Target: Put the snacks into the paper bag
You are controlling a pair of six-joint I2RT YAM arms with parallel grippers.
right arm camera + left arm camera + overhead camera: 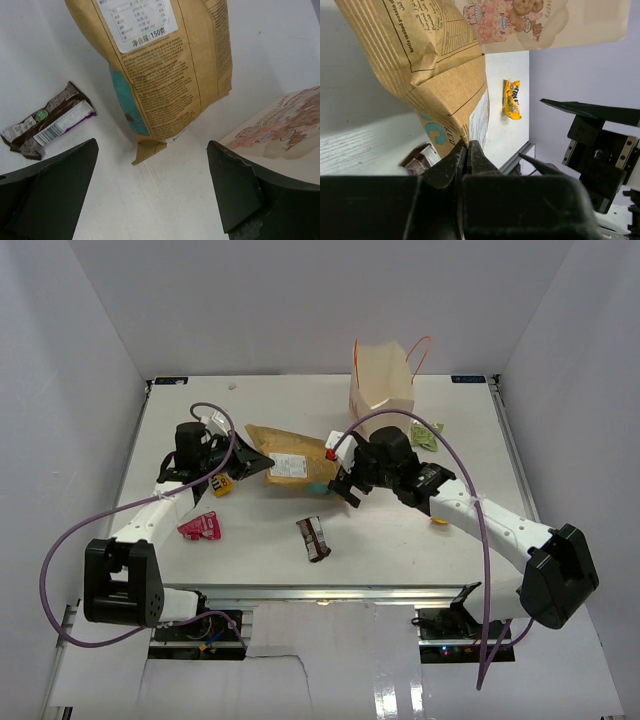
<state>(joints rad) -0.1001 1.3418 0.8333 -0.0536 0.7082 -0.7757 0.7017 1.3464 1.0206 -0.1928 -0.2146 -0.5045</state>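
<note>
The large tan-brown pouch [290, 458] with a white label is held up above mid-table, between the two grippers. My left gripper [262, 462] is shut on its left edge; in the left wrist view the jaws [467, 146] pinch the pouch [435, 65]. My right gripper [345, 485] is open and empty just right of the pouch; the right wrist view shows the gripper [150, 200] wide open below the pouch's corner [165, 65]. The paper bag [380, 380] stands upright at the back. The dark-brown packet [313, 538], pink packet [199, 526] and light-green packet [425, 435] lie on the table. The yellow packet [512, 99] lies under the right arm.
The right arm [470, 505] crosses the right half of the table, with a yellow sliver [438, 521] showing under it. A small yellow-and-black item [222, 485] lies by the left arm. White walls enclose the table on three sides. The bag's printed side [285, 125] is close to my right gripper.
</note>
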